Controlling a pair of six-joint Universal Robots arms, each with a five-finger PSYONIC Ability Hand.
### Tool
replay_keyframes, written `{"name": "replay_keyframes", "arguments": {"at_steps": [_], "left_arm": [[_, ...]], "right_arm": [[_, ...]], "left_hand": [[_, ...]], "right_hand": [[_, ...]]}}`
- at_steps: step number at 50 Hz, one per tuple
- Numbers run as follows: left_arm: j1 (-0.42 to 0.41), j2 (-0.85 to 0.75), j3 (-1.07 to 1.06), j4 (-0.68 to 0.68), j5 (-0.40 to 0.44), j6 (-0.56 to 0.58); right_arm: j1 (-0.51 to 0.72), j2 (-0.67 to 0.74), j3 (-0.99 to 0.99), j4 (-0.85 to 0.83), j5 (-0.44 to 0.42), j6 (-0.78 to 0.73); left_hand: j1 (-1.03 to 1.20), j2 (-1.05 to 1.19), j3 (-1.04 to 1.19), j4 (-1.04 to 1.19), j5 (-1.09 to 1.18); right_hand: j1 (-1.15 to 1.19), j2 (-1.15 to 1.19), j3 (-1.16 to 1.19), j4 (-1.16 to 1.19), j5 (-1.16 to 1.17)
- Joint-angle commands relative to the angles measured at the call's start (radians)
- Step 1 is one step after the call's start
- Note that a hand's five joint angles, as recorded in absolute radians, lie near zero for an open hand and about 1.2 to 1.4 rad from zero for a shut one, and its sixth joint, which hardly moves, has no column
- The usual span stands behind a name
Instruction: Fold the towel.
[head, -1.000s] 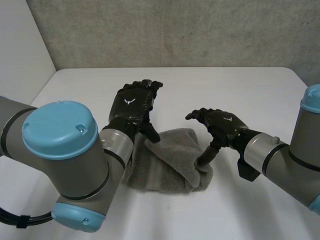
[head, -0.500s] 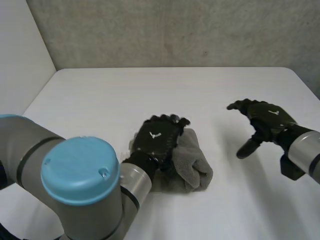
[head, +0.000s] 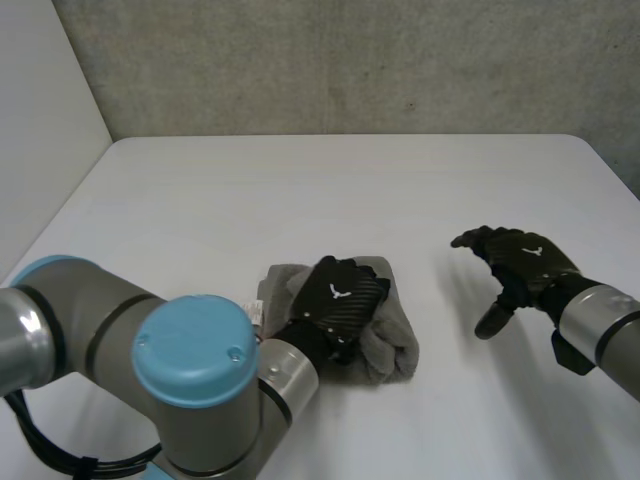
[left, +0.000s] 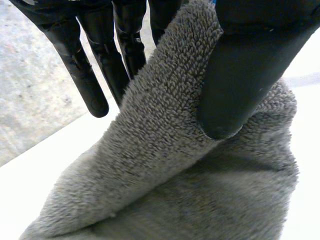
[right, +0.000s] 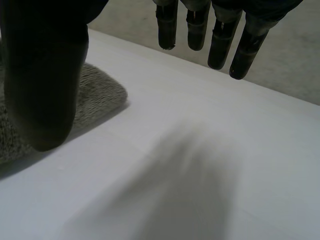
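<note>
Towel (head: 390, 340) bunched on table (head: 200, 200) near 6 o'clock, fold clamped in left hand (head: 335, 295); right hand (head: 520, 262) slack, empty at 3 o'clock; lay fold over evenly before letting go.

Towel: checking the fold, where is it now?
Head view: the towel lies bunched on the table, under the left hand, which pinches a fold; the right hand hovers apart on its right.

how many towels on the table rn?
1. A grey towel lies bunched toward the front middle of the table, with a fold pinched in the left hand. The right hand is apart from it, open. Layers could hide another.
</note>
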Motion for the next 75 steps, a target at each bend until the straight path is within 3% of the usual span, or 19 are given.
{"name": "replay_keyframes", "arguments": {"at_steps": [1,3,8,13,20,27,36,47,51,60,68,75], "left_arm": [[0.090,0.080,-0.095,0.008,0.054,0.079],[0.130,0.104,-0.138,0.005,0.122,0.157],[0.193,0.123,-0.204,0.008,0.187,0.271],[0.232,0.121,-0.241,0.014,0.195,0.329],[0.268,0.108,-0.275,0.037,0.196,0.346],[0.356,0.117,-0.319,0.109,0.201,0.346],[0.365,0.135,-0.349,0.106,0.204,0.346],[0.367,0.338,-0.379,0.078,0.201,0.331],[0.367,0.411,-0.344,0.066,0.202,0.291],[0.368,0.388,-0.212,0.035,0.201,0.150],[0.357,0.172,-0.030,-0.131,0.196,-0.075],[0.354,0.048,0.056,-0.262,0.196,-0.154]], "right_arm": [[0.145,0.085,-0.075,0.008,0.013,-0.002],[0.206,0.117,-0.120,0.010,0.045,0.013],[0.303,0.180,-0.205,0.011,0.131,0.033],[0.364,0.232,-0.282,0.039,0.199,0.068],[0.388,0.287,-0.363,0.087,0.205,0.173],[0.421,0.354,-0.432,0.134,0.208,0.222],[0.463,0.439,-0.483,0.134,0.223,0.237],[0.477,0.470,-0.546,0.137,0.300,0.216],[0.477,0.464,-0.546,0.139,0.302,0.156],[0.475,0.413,-0.526,0.139,0.325,0.121],[0.474,0.353,-0.515,0.137,0.349,0.189],[0.474,0.365,-0.526,0.137,0.351,0.338]], "left_hand": [[0.138,0.135,0.136,0.135,0.141],[0.129,0.126,0.127,0.127,0.132],[0.085,0.082,0.083,0.083,0.088],[0.012,0.009,0.010,0.010,0.015],[-0.086,-0.088,-0.087,-0.088,-0.082],[-0.141,-0.143,-0.143,-0.143,-0.138],[-0.262,-0.264,-0.263,-0.264,-0.259],[-0.558,-0.561,-0.560,-0.560,-0.555],[-0.573,-0.575,-0.575,-0.575,-0.570],[-0.561,-0.564,-0.563,-0.563,-0.558],[-0.555,-0.558,-0.557,-0.557,-0.552],[-0.558,-0.561,-0.560,-0.560,-0.555]], "right_hand": [[-0.061,-0.075,-0.066,-0.085,-0.066],[-0.061,-0.075,-0.066,-0.085,-0.066],[-0.061,-0.075,-0.066,-0.085,-0.066],[-0.061,-0.075,-0.066,-0.085,-0.066],[-0.061,-0.075,-0.066,-0.085,-0.066],[-0.061,-0.075,-0.066,-0.085,-0.066],[-0.061,-0.075,-0.066,-0.085,-0.066],[-0.061,-0.075,-0.066,-0.085,-0.066],[-0.061,-0.075,-0.066,-0.085,-0.066],[-0.061,-0.075,-0.066,-0.085,-0.066],[-0.061,-0.075,-0.066,-0.085,-0.066],[-0.061,-0.075,-0.066,-0.085,-0.066]]}}
